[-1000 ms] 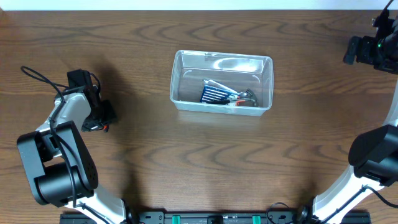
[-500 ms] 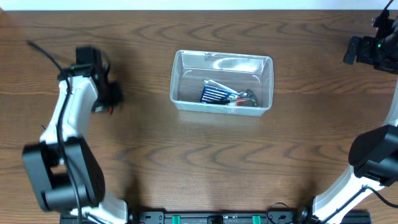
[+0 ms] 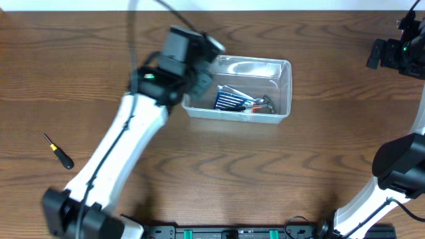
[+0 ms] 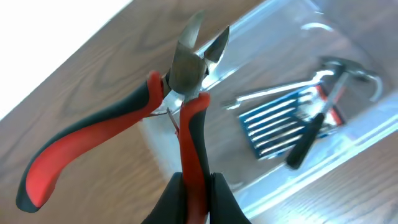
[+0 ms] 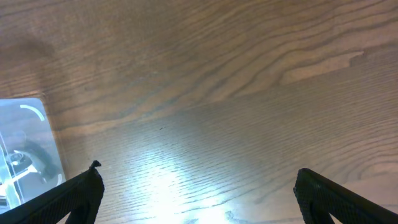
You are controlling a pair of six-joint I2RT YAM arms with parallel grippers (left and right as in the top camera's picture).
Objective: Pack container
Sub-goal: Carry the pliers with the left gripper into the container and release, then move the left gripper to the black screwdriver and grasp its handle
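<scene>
The wooden bench (image 3: 265, 172) carries everything; the left arm (image 3: 126, 139) reaches across it with the left jaws at the container's left end, and the right arm (image 3: 398, 166) runs up the right edge with the right jaws well apart from the container, to its right.

The container (image 3: 239, 58), a clear shallow bin with rounded corners, lies directly beyond and below the left jaws; in the right wrist view only one end (image 5: 25, 143) shows, far to the left of the right jaws.

The left jaws are pinching one handle of a pair of red-and-black cutting pliers (image 4: 186, 68); the other handle splays out to the left of them, and the steel nose points away from them, over the container's far wall.

The right jaws are spread wide with nothing between them, over bare bench.

Inside the container, ahead and to the right of the left jaws, lies a blue drill-bit case (image 4: 273, 127); a small hammer (image 4: 317, 118) with a dark handle lies across it, touching it.

A small screwdriver (image 3: 60, 153) with a dark handle lies on the bench, well apart from both jaws, on the left side of the left arm.
</scene>
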